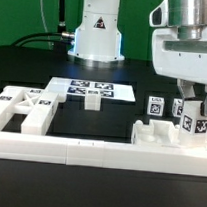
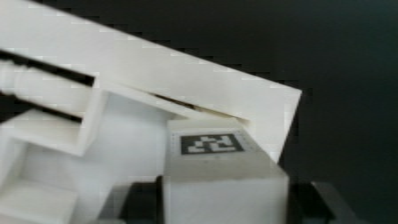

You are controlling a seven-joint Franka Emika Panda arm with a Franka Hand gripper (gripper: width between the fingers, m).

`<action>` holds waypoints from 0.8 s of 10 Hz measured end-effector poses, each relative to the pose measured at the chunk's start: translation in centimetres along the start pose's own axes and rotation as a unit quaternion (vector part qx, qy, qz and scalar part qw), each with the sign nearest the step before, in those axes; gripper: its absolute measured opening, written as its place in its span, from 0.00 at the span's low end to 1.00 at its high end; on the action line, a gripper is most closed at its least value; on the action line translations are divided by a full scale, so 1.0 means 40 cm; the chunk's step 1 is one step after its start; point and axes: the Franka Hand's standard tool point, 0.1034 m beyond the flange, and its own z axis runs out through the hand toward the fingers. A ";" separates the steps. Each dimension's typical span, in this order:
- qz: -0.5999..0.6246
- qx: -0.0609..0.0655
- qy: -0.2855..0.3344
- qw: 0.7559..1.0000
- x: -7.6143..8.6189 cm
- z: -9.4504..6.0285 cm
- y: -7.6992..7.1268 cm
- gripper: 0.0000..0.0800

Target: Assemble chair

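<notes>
Green backdrop [image 1: 28, 11] fills upper left of my exterior view and shows again as narrow strip at top, right of centre. Black cables [image 1: 58, 8] run before it, upper left. Below, matte black table [image 1: 34, 67] spans frame. Marker board [image 1: 63, 86] lies flat at centre. Long white border rail [image 1: 78, 150] crosses lower frame, black strip beneath it. Light even and soft, shadows faint. My wrist view: plain black surface [image 2: 347, 60] behind, featureless.
</notes>
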 end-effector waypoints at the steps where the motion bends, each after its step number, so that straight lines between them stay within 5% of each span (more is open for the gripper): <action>1: 0.037 0.000 0.000 0.999 -0.005 0.000 -0.001 0.36; 4: 0.151 0.017 -0.004 0.988 -0.012 0.001 -0.007 0.36; 8: 0.266 0.023 -0.012 0.964 -0.020 0.002 -0.011 0.36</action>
